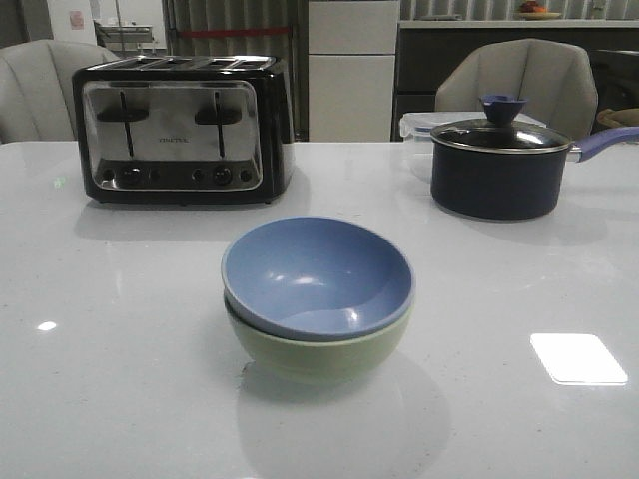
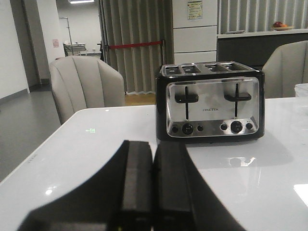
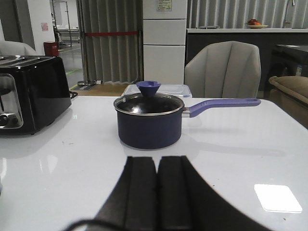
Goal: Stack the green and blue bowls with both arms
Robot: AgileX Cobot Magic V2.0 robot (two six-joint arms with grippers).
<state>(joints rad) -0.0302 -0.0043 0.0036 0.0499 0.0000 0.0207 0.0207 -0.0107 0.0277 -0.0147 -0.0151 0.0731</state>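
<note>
In the front view the dusty blue bowl [image 1: 318, 274] sits nested inside the pale green bowl [image 1: 319, 356] at the middle of the white table, both upright. No arm or gripper shows in the front view. In the left wrist view my left gripper [image 2: 153, 147] is shut and empty, well above the table and facing the toaster. In the right wrist view my right gripper [image 3: 157, 161] is shut and empty, facing the navy pot. Neither wrist view shows the bowls.
A black and chrome toaster [image 1: 182, 130] stands at the back left. A dark navy lidded pot [image 1: 499, 165] with a purple handle stands at the back right, with a clear lidded box [image 1: 417, 124] behind it. Grey chairs stand beyond the table's far edge.
</note>
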